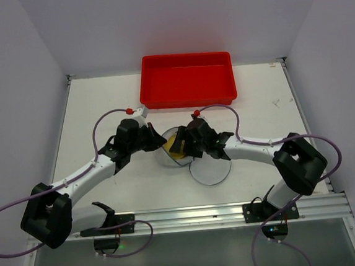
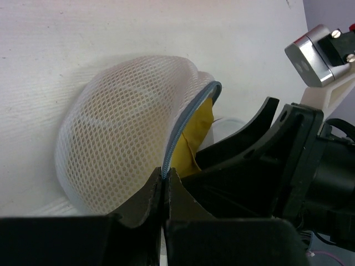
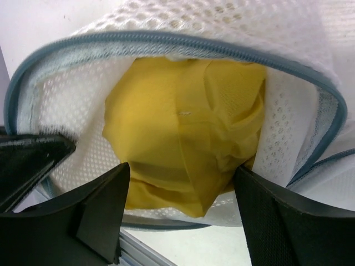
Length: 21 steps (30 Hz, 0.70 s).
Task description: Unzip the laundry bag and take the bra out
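Note:
The laundry bag (image 2: 119, 144), a white mesh dome with a grey-blue zipper rim, stands unzipped at mid-table (image 1: 167, 151). Its other half lies flat nearby (image 1: 210, 170). My left gripper (image 2: 165, 177) is shut on the raised half's zipper rim and holds it up. A yellow bra (image 3: 183, 127) sits inside the opened bag (image 3: 166, 39) and also shows past the rim in the left wrist view (image 2: 195, 136). My right gripper (image 3: 180, 188) is open, reaching into the opening. Its fingers stand either side of the bra's lower part, the right finger (image 3: 260, 205) against the fabric.
A red rectangular tray (image 1: 187, 79) stands at the back of the white table (image 1: 101, 108), behind both grippers. The two arms meet over the bag, the left gripper (image 1: 156, 141) close beside the right gripper (image 1: 185, 146). A metal rail (image 1: 222, 213) runs along the near edge.

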Each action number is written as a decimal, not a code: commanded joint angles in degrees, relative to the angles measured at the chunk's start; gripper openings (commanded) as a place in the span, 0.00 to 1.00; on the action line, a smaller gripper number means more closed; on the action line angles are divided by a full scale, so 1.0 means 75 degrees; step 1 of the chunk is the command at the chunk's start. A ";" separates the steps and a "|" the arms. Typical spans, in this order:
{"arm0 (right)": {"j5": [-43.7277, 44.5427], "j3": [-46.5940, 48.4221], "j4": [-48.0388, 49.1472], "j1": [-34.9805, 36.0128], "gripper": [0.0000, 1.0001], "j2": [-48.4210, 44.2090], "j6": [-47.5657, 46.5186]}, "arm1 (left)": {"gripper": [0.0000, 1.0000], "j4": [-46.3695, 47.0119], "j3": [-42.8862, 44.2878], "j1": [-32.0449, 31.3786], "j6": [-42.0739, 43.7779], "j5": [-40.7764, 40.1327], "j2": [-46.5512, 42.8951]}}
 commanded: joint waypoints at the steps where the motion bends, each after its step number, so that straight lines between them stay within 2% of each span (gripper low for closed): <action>1: -0.0009 0.0089 0.0754 -0.0144 0.73 0.0301 0.0075 | 0.00 0.0252 -0.0168 -0.0017 0.0106 0.0142 -0.0142; 2: -0.0033 0.0124 0.0933 -0.0144 0.63 0.0348 -0.0076 | 0.00 0.0264 -0.0203 -0.0017 0.0106 0.0130 -0.0142; 4: -0.0196 0.0253 0.1191 -0.0144 0.55 0.0454 -0.0206 | 0.00 0.0264 -0.0239 -0.0017 0.0129 0.0095 -0.0142; 5: -0.0290 0.0253 0.1320 -0.0155 0.40 0.0466 -0.0357 | 0.00 0.0264 -0.0262 -0.0017 0.0141 0.0084 -0.0154; 7: -0.0326 0.0183 0.1567 -0.0156 0.24 0.0396 -0.0464 | 0.00 0.0252 -0.0250 -0.0017 0.0141 0.0084 -0.0165; 8: -0.0361 0.0113 0.1637 -0.0156 0.10 0.0326 -0.0592 | 0.00 0.0240 -0.0250 -0.0017 0.0106 0.0060 -0.0177; 9: -0.0361 -0.0073 0.1730 -0.0156 0.03 0.0209 -0.0686 | 0.00 0.0217 -0.0239 -0.0017 0.0082 0.0002 -0.0200; 10: -0.0373 -0.0203 0.1894 -0.0167 0.00 -0.0094 -0.0757 | 0.00 0.0147 -0.0227 -0.0006 0.0082 -0.0103 -0.0212; 13: -0.0501 -0.0648 0.1954 -0.0191 0.00 -0.0889 -0.1329 | 0.00 -0.0239 -0.0052 0.0041 0.0082 -0.0384 -0.0212; 15: -0.0992 -0.0801 0.1756 -0.0260 0.00 -0.1302 -0.1611 | 0.00 -0.0682 0.0066 0.0182 0.0059 -0.0549 -0.0212; 21: -0.2550 -0.0487 0.0785 -0.0273 0.00 -0.2825 -0.2690 | 0.00 -0.0978 0.0078 0.0873 0.0070 -0.0350 -0.0201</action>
